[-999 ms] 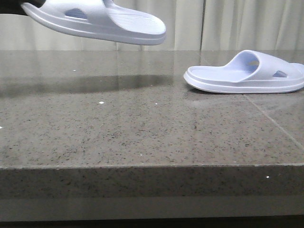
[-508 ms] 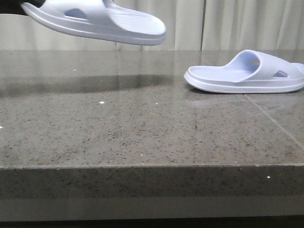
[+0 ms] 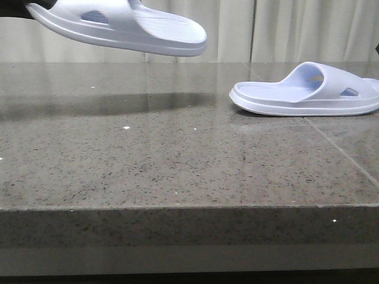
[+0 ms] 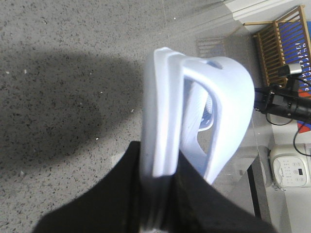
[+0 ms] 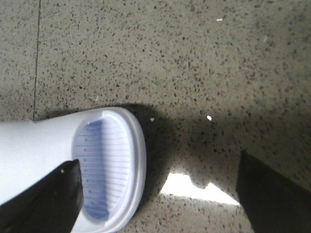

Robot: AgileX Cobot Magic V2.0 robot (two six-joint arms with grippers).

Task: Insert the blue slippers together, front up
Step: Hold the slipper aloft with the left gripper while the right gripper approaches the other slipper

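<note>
Right, starting at my left gripper (image 4: 158,194): its dark fingers are clenched on the raised slipper (image 3: 118,26), pinching the sole edge near one end, and in the front view that slipper hangs well above the stone at about ten o'clock, sole down and tipped slightly. My right gripper (image 5: 158,194) stands wide apart, grasping nothing, hovering over one rounded end of the resting slipper (image 3: 305,90), which lies flat on the table at about two o'clock, well apart from the raised one.

I judge both to be light moulded foam: thick in the sole, springy rather than rigid, so a hard pinch will dent it and a loose one may let it pivot. The ribbed footbed (image 5: 99,170) should offer some friction; the smooth outer rim looks slicker. For the resting one I would take the sole edge at the end below me, one finger on the ribs and one underneath, leaving the strap (image 3: 323,77) free for nesting.

The speckled granite tabletop (image 3: 177,160) is polished and reflective, so a nudged slipper would probably slide. Pale curtains (image 3: 284,29) hang behind; the left wrist view shows a wooden rack (image 4: 284,43) and a white appliance (image 4: 290,167) beyond the table's edge.
</note>
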